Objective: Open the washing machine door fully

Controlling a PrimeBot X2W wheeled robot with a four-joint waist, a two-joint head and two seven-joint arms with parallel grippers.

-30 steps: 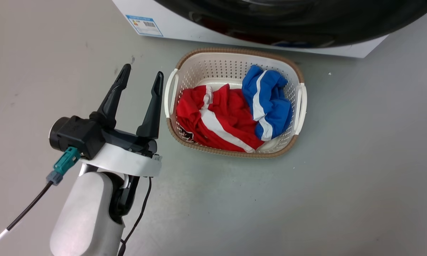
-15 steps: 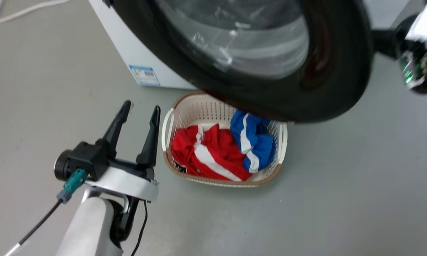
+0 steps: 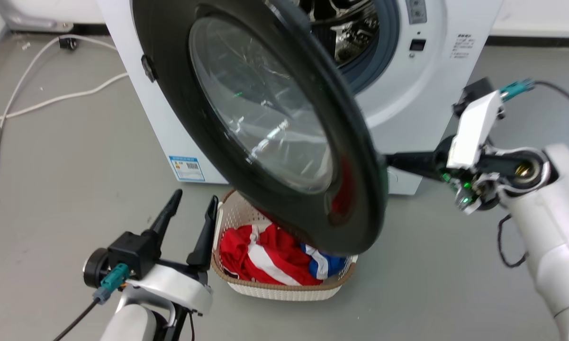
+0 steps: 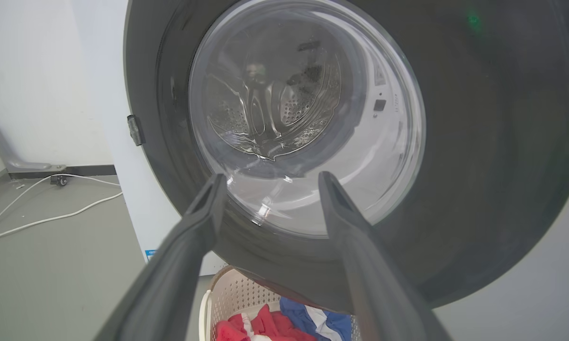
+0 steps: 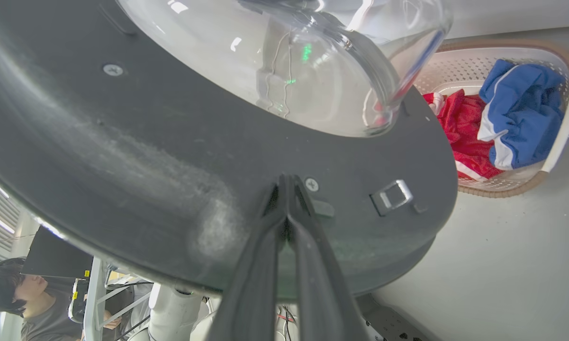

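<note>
Door: part open, hinged on the left of the washing machine, with the free edge out toward the robot and the lower rim over the laundry basket.
Right gripper: fingers pressed together and clamped on nothing, tips on the door's inner face just beside the latch.
Left gripper: fingers apart and empty, near the basket's left end, above the floor.
Slip risk: your tips only push on smooth plastic. As the door's angle changes they could skate off past the rim, and the door may drift back.
Collision risk: your left gripper looks to sit in the door's sweep. Move it clear, or the door may stop short of fully open.
</note>
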